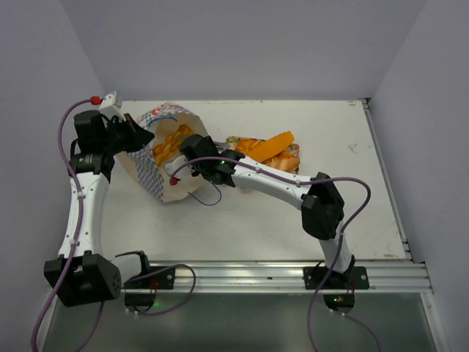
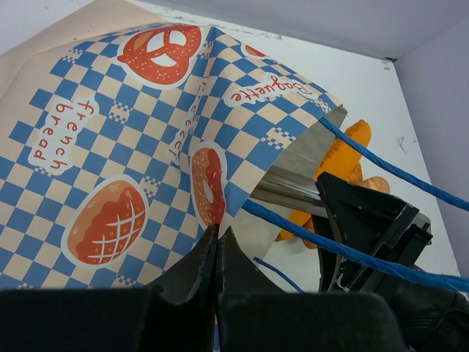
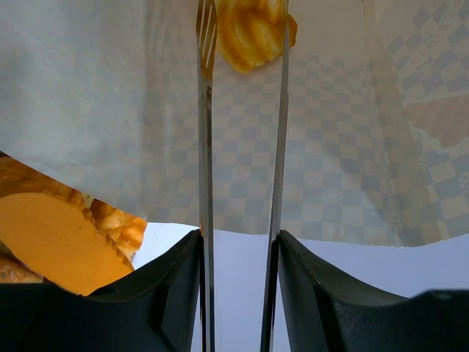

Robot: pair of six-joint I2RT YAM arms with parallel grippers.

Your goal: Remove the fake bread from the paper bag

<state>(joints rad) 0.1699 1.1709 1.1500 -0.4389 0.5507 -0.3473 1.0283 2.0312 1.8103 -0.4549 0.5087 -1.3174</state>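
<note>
From above, the paper bag [image 1: 163, 158] lies tipped on the table [image 1: 344, 191], its mouth toward the tray [image 1: 294, 164], where orange sticks [image 1: 272, 145] lie. Fake bread [image 1: 168, 144] shows inside the bag. The left gripper [image 1: 138, 136] sits at the bag's rim, the right gripper [image 1: 189, 149] in its mouth.

In the left wrist view, the fingers [image 2: 198, 264] are pinched tight on the checkered paper, beside a blue cord handle [image 2: 381, 165].

In the right wrist view, two thin metal blades [image 3: 206, 147] stand a narrow gap apart and reach a braided loaf [image 3: 249, 33]; whether they actually pinch it I cannot tell
</note>
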